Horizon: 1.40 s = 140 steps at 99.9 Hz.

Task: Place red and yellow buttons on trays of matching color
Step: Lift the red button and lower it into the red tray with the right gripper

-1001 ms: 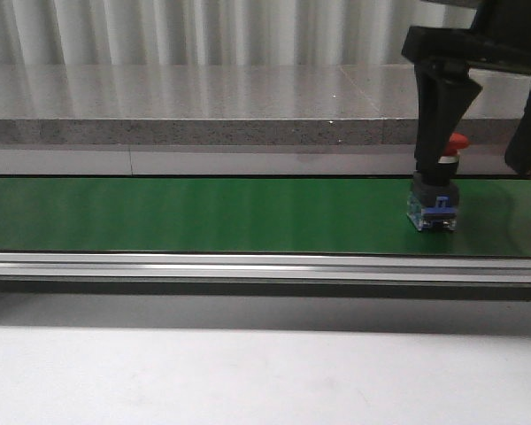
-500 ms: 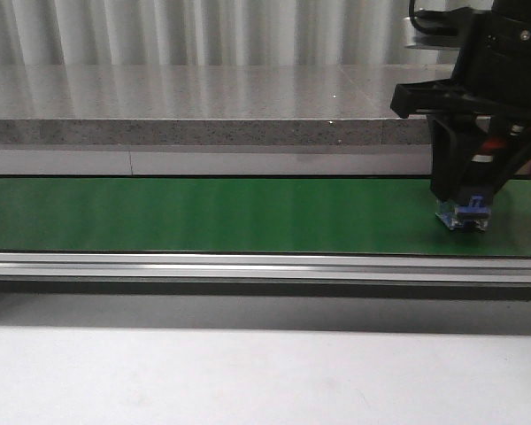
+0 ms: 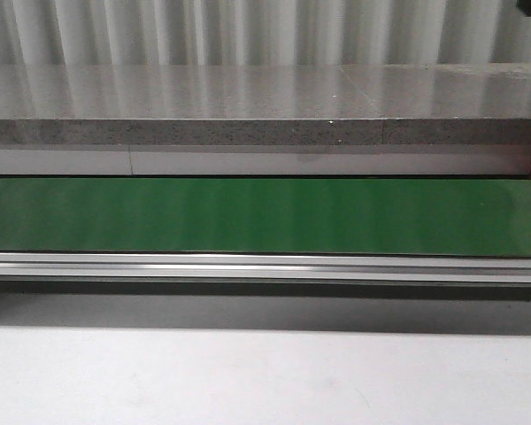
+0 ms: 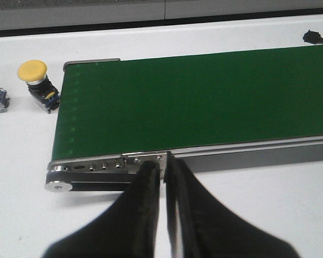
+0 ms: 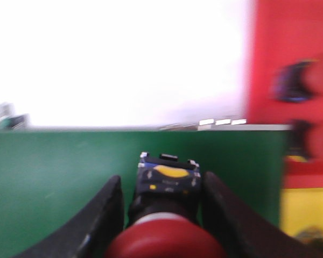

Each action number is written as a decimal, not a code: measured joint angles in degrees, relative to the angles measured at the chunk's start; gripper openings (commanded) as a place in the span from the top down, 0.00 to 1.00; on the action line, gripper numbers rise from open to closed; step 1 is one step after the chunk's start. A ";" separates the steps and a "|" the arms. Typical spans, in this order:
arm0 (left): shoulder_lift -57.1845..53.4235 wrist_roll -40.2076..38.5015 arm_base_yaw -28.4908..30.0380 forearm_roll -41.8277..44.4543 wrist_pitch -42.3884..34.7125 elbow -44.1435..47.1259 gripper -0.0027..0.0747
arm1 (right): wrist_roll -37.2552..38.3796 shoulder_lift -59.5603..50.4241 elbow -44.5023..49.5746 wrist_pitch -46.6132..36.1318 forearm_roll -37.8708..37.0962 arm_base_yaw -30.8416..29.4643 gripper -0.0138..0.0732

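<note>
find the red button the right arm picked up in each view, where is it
Front view: not in the picture; the belt is bare there.
Left wrist view: not in the picture; only a yellow button lies off the belt's end.
Right wrist view: the red button sits between the right claw fingers, its cap nearest the camera.
Shared landmark: the green conveyor belt, seen in all three views.
</note>
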 measured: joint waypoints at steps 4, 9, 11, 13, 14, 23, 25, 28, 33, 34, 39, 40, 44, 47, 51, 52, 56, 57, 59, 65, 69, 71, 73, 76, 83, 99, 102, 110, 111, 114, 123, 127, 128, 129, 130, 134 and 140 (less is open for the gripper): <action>0.00 0.00 0.00 0.00 0.00 0.00 0.97 | 0.00 0.00 -0.68 0.00 -0.59 -2.33 0.74; 0.00 0.00 0.00 0.00 0.00 0.00 0.97 | 0.00 0.00 -1.13 -0.23 -0.98 -5.04 0.74; 0.00 0.00 0.00 0.00 0.00 0.00 0.97 | 0.00 0.00 -1.25 -0.35 -0.96 -6.17 0.74; 0.00 0.00 0.00 0.00 0.00 0.00 0.97 | 0.00 0.00 -1.23 -0.50 -1.11 -7.29 0.74; 0.00 0.00 0.00 0.00 0.00 0.00 0.97 | 0.00 0.00 -1.28 -0.60 -1.10 -7.66 0.74; 0.00 0.00 0.00 0.00 0.00 0.00 0.97 | 0.00 0.00 -1.28 -1.89 -1.22 -12.20 0.74; 0.00 0.00 0.00 0.00 0.00 0.00 0.97 | 0.00 0.15 -1.28 -2.18 -1.22 -13.17 0.74; 0.00 0.00 0.00 0.00 0.00 0.00 0.97 | 0.00 0.49 -1.37 -2.48 -1.22 -14.41 0.74; 0.00 0.00 0.00 0.00 0.00 0.00 0.97 | 0.00 1.40 -1.73 -3.30 -1.22 -16.38 0.74; 0.00 0.00 0.00 0.00 0.00 0.00 0.97 | 0.00 1.73 -1.85 -3.38 -1.33 -16.91 0.74; 0.00 0.00 0.00 0.00 0.00 0.00 0.97 | 0.00 3.04 -2.47 -4.03 -1.29 -18.60 0.74; 0.00 0.00 0.00 0.00 0.00 0.00 0.97 | 0.00 3.26 -2.49 -4.13 -1.29 -18.81 0.74; 0.00 0.00 0.00 0.00 0.00 0.00 0.97 | 0.00 4.63 -3.16 -4.58 -1.29 -20.06 0.74; 0.00 0.00 0.00 0.00 0.00 0.00 0.97 | 0.13 5.61 -3.68 -4.83 -1.29 -20.82 0.74; 0.00 0.00 0.00 0.00 0.00 0.00 0.97 | 0.35 7.15 -4.65 -5.08 -1.29 -21.87 0.74; 0.00 0.00 0.00 0.00 0.00 0.00 0.97 | 0.34 7.41 -4.83 -5.15 -1.29 -22.17 0.74; 0.00 0.00 0.00 0.00 0.00 0.00 0.97 | 0.75 9.01 -6.06 -5.44 -1.29 -22.90 0.74; 0.00 0.00 0.00 0.00 0.00 0.00 0.97 | 0.75 9.28 -6.27 -5.42 -1.29 -23.17 0.74; 0.00 0.00 0.00 0.00 0.00 0.00 0.97 | 0.89 10.08 -6.92 -5.56 -1.29 -23.53 0.74; 0.00 0.00 0.00 0.00 0.00 0.00 0.97 | 0.90 12.57 -9.01 -5.70 -0.78 -24.27 0.74; 0.00 0.00 0.00 0.00 0.00 0.00 0.97 | 0.97 14.28 -10.38 -5.70 -0.41 -24.69 0.74; 0.00 0.00 0.00 0.00 0.00 0.00 0.97 | 0.97 14.85 -10.77 -5.75 -0.26 -24.85 0.74; 0.00 0.00 0.00 0.00 0.00 0.00 0.97 | 1.02 15.72 -11.37 -5.84 -0.13 -24.97 0.74; 0.00 0.00 0.00 0.00 0.00 0.00 0.97 | 1.12 17.19 -12.25 -5.84 0.11 -25.12 0.74; 0.00 0.00 0.00 0.00 0.00 0.00 0.97 | 1.12 20.16 -13.81 -5.96 0.77 -25.11 0.74; 0.00 0.00 0.00 0.00 0.00 0.00 0.97 | 1.17 26.05 -16.56 -6.66 2.74 -25.11 0.74; 0.00 0.00 0.00 0.00 0.00 0.00 0.97 | 1.30 27.07 -16.93 -7.08 2.97 -25.11 0.74; 0.00 0.00 0.00 0.00 0.00 0.00 0.97 | 1.28 28.89 -17.67 -8.13 3.38 -25.11 0.74; 0.00 0.00 0.00 0.00 0.00 0.00 0.97 | 1.28 29.14 -17.68 -8.14 3.38 -25.11 0.74; 0.00 0.00 0.00 0.00 0.00 0.00 0.97 | 1.28 29.64 -17.77 -8.62 3.53 -25.11 0.74; 0.00 0.00 0.00 0.00 0.00 0.00 0.97 | 1.28 30.40 -17.77 -9.13 3.67 -25.11 0.69; 0.00 0.00 0.00 0.00 0.00 0.00 0.97 | 1.28 30.54 -17.82 -9.35 3.67 -25.11 0.65; 0.00 0.00 0.00 0.00 0.00 0.00 0.97 | 1.28 30.53 -17.82 -9.36 3.67 -25.11 0.63; 0.00 0.00 0.00 0.00 0.00 0.00 0.97 | 1.28 30.53 -17.82 -9.36 3.67 -25.11 0.62; 0.00 0.00 0.00 0.00 0.00 0.00 0.97 | 1.28 30.53 -17.82 -9.44 3.67 -25.11 0.60; 0.00 0.00 0.00 0.00 0.00 0.00 0.97 | 1.28 30.53 -17.82 -9.59 3.67 -25.11 0.54; 0.00 0.00 0.00 0.00 0.00 0.00 0.97 | 1.28 30.53 -17.91 -9.58 3.67 -25.11 0.44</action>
